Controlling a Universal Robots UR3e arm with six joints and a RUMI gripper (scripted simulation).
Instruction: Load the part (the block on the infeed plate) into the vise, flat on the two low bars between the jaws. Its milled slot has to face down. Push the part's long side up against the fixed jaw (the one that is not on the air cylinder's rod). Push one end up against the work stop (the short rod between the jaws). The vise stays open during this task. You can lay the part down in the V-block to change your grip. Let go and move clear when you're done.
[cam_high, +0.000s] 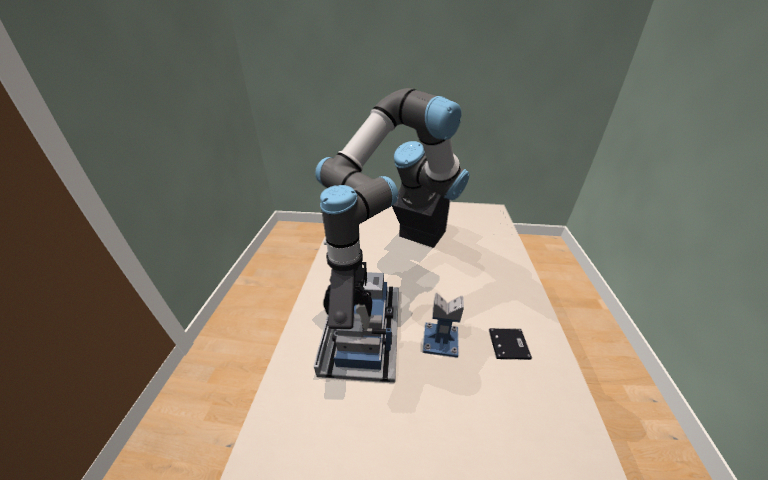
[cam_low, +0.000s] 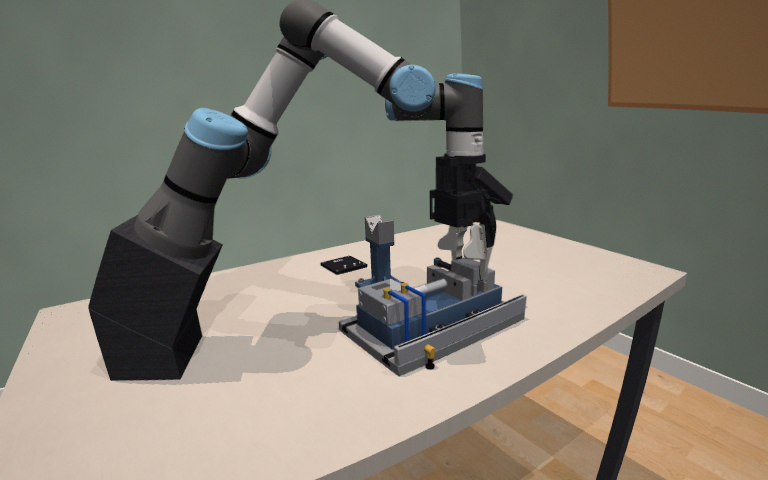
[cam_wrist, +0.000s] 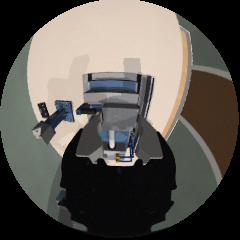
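Observation:
My gripper (cam_low: 474, 255) (cam_high: 366, 314) (cam_wrist: 120, 113) points straight down into the vise (cam_low: 459, 327) (cam_high: 323, 355) and is shut on the part (cam_low: 467, 271) (cam_wrist: 120, 114), a grey block. The part sits low between the jaws, on the side away from the air cylinder (cam_low: 382, 304). I cannot tell whether it rests on the low bars or touches the fixed jaw or the work stop. Its slot is hidden. In the top view the arm's wrist hides most of the part.
The V-block (cam_high: 448, 308) (cam_low: 378, 229) (cam_wrist: 47, 127) stands on its blue post right of the vise, with nothing in it. The black infeed plate (cam_high: 509, 343) (cam_low: 343, 264) (cam_wrist: 42, 107) lies bare further right. The robot base (cam_low: 150, 294) stands at the back of the table.

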